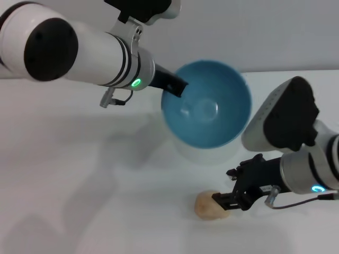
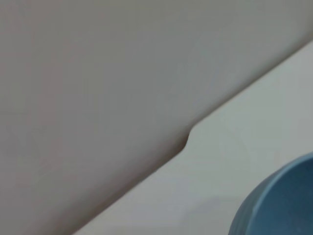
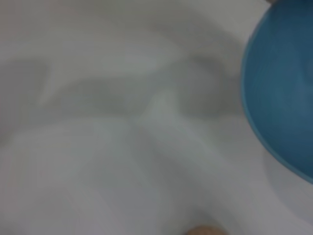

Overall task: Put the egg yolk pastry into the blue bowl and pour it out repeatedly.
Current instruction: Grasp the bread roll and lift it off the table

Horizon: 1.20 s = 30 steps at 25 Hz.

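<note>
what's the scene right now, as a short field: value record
bowl: blue bowl lifted and tilted, opening facing the camera, empty
bowl holder: left gripper clamped on the bowl's rim
pastry: egg yolk pastry lying on the white table, in front of the bowl
right gripper: above the table, coming down, fingers open above the pastry
task stage: pastry is out of the bowl

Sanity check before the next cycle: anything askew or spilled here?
The blue bowl is tipped up, empty, held at its rim by the left gripper. The egg yolk pastry lies out on the table, at the right gripper.
</note>
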Available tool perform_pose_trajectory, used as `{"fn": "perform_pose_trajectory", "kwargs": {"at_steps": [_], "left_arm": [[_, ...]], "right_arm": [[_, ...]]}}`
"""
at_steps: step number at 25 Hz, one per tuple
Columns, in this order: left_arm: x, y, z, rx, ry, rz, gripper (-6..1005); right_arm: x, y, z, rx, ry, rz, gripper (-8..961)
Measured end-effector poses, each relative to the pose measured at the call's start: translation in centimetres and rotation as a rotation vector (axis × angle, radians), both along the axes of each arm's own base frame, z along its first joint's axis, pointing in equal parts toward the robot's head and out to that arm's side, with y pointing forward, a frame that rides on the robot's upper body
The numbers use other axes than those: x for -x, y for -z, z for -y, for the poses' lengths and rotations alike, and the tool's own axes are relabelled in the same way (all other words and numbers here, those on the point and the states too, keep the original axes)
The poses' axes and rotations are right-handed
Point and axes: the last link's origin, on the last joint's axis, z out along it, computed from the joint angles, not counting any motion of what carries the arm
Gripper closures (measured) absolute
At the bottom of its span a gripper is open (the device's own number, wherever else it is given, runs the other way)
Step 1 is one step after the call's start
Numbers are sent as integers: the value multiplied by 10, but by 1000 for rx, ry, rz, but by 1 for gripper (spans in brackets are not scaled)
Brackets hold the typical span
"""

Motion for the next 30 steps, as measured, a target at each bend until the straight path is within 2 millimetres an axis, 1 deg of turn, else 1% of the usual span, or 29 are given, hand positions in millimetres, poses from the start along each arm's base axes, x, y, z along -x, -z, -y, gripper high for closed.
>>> {"fn": "perform_pose_trajectory", "kwargs": {"at_steps": [7,12,17,23,29,30], "left_arm": [[4,0,2,19,-23,-35,990],[3,0,3,21,-19,-39,990],[0,1,3,26,-7,-44,989],[-1,1,3,25,-4,-45,988],[0,1,2,21,0,-54,988],[-1,1,2,21,0,-54,988]], "right_arm": [[-8,13,-6,-2,18,42,375],[-6,31,-2,32,2,53,375],[-7,45,-3,52,9,66,374],[-15,53,-7,49,29,84,374],[-18,55,-8,53,49,88,375],[-17,56,-9,53,51,86,392]]}}
